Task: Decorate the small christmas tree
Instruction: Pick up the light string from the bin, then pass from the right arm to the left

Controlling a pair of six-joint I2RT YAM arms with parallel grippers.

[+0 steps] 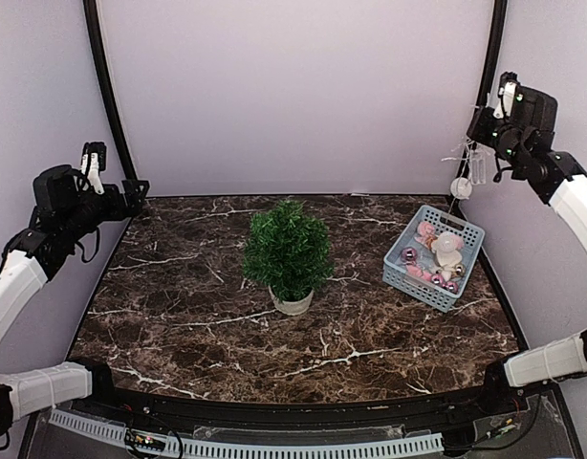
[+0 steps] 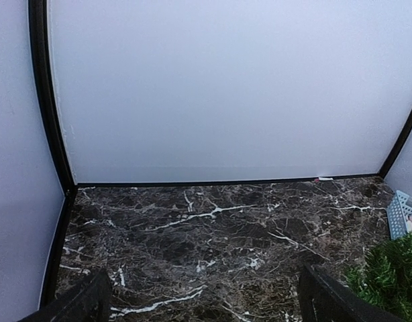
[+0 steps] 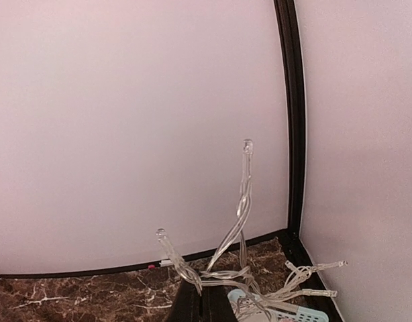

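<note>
Our right gripper [image 1: 483, 134] clamps the clear light string [image 3: 241, 201] (loose ends dangle under it); the small christmas tree [image 1: 288, 251] stands well below, to its left. We should carry it high, then drape slowly. The left gripper [image 1: 136, 188] gapes, empty.

Robot lab booth, pale walls [image 1: 293, 96] around a marble counter [image 1: 179, 316], black poles [image 1: 107, 96] at its far corners, two arms [image 1: 14, 287] at its near edge
</note>
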